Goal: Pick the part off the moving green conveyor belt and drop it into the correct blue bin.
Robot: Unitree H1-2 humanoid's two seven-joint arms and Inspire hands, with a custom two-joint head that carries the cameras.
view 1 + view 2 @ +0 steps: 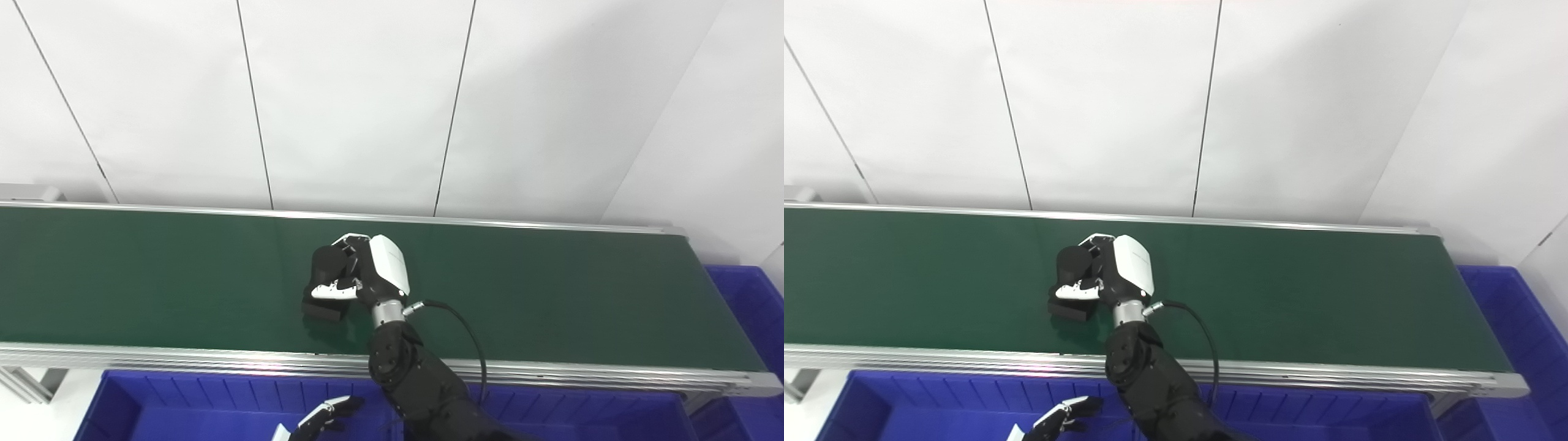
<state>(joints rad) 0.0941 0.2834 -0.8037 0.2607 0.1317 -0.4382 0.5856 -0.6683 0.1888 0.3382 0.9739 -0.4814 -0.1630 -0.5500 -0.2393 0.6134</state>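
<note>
Right hand on part, mid-belt.
Right hand (373,269) reaches over the belt (153,275), fingers (334,291) clenched around the black part (324,275), which sits about the middle of the belt's width. Left hand (321,419) low over the front bin (184,398); grip state unclear. Second bin (747,306) at far right.

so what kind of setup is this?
Likely a factory-style sorting cell or lab mock-up: green conveyor belt with aluminium rails, blue bins below it, right hand gripping a black part.
</note>
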